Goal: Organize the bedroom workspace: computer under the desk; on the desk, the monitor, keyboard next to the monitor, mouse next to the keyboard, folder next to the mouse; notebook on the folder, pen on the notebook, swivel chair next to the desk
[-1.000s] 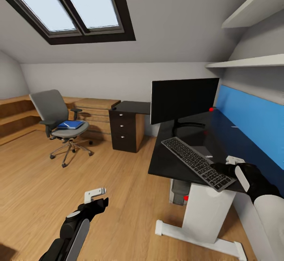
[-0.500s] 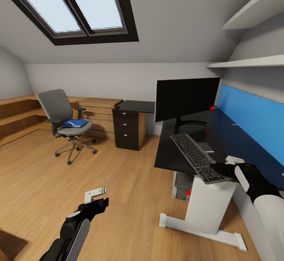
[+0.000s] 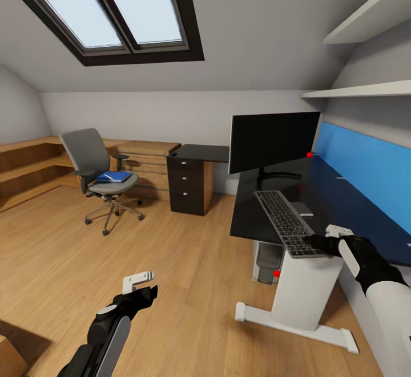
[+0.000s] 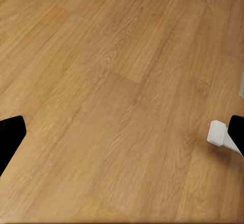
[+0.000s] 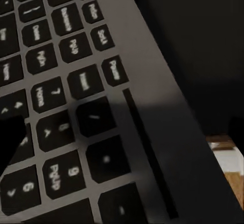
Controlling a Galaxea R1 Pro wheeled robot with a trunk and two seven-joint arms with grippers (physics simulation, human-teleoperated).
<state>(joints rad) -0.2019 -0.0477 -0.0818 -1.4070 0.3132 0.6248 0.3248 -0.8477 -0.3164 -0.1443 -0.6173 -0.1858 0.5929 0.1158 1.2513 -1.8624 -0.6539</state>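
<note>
Your right tool sits at the near end of the keyboard, at the bench's front edge. The right wrist view looks close over the keys and the lighter rim. It is not clamped on that end of the keyboard: the fingers are spread wide open, one over the keys and one beyond the rim. The keyboard runs from the front edge back toward the monitor, which stands upright on the bench near its left edge, with a red light at its lower right corner.

Your left tool hangs low over the wooden floor, fingers spread apart, holding nothing.

Under the bench, beside the white leg, stands the computer. Across open floor to the left, the swivel chair stands well apart from the bench, with a blue folder lying on its seat. A black drawer unit stands between chair and bench.
</note>
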